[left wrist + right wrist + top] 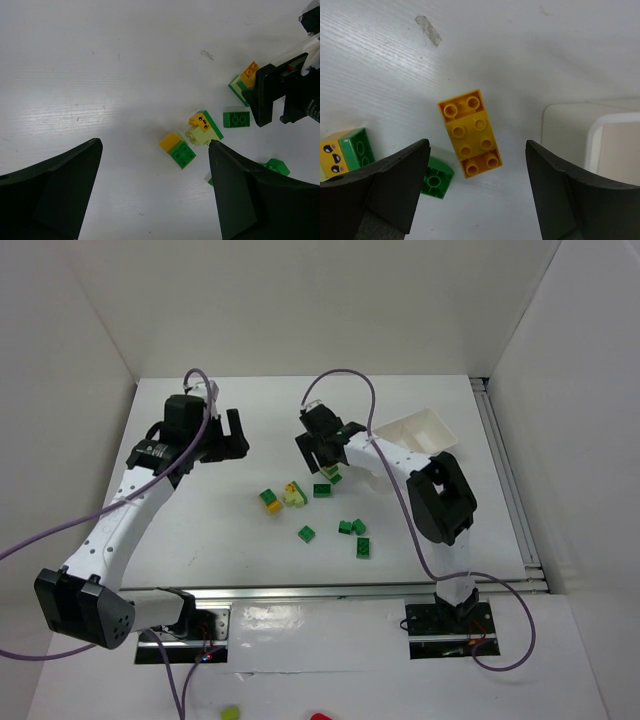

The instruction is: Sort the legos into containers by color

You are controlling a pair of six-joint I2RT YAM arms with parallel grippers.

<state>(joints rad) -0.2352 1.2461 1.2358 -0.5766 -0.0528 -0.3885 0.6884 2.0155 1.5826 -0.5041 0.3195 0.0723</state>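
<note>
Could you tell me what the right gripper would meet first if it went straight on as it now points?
Most likely the orange-yellow brick, which sits on top of green bricks straight ahead, framed by the open right gripper; how far off is unclear.

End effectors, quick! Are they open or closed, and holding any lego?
Left end effector: open, holding nothing.
Right end effector: open, holding nothing; an orange lego sits on top of green bricks between its fingers, untouched.

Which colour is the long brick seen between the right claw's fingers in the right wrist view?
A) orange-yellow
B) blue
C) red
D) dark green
A: the brick framed by the open right claw is plainly orange-yellow.
</note>
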